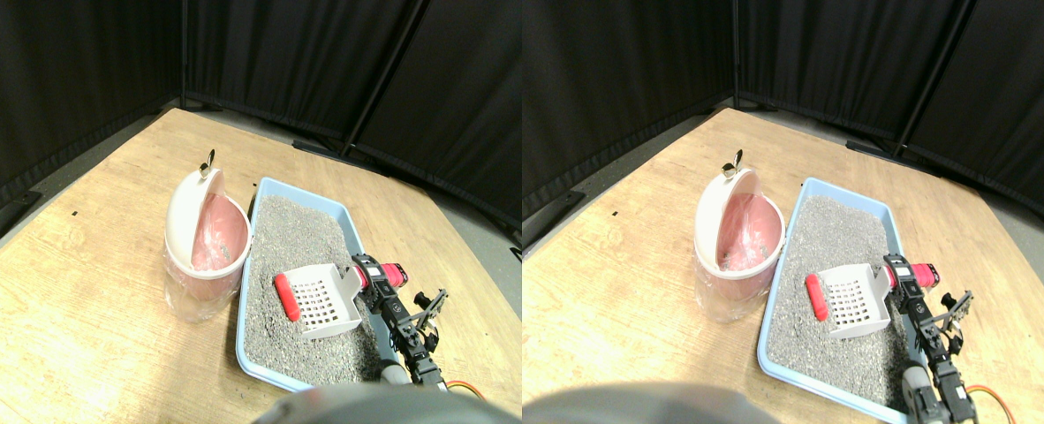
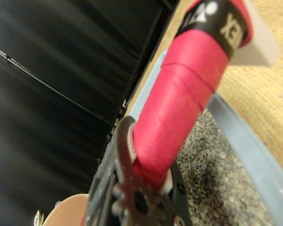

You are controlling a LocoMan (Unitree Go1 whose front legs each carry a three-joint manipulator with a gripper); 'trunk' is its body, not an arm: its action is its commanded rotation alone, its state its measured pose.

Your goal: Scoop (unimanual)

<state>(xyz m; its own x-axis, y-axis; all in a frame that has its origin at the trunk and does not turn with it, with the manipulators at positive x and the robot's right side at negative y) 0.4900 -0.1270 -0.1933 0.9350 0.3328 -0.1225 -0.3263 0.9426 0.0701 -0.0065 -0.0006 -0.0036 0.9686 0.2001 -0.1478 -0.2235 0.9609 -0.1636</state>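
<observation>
A white slotted scoop (image 1: 319, 302) with a red front lip lies over the grey litter (image 1: 292, 234) in a light blue tray (image 1: 245, 349). Its slots show dark grey, with no litter visible inside. The scoop's red wrapped handle (image 1: 391, 274) points right, past the tray's right rim. My right gripper (image 1: 370, 276) is shut on that handle just behind the scoop body. In the wrist view the red handle (image 2: 188, 94) runs up out of the dark jaw frame of the gripper (image 2: 146, 188), above the litter (image 2: 212, 174) and the tray rim (image 2: 245, 141).
A white bin (image 1: 208, 243) with a pink liner and its lid tipped open stands against the tray's left side. Everything sits on a wooden tabletop (image 1: 63, 291). Black curtains (image 1: 310, 62) close off the back and sides.
</observation>
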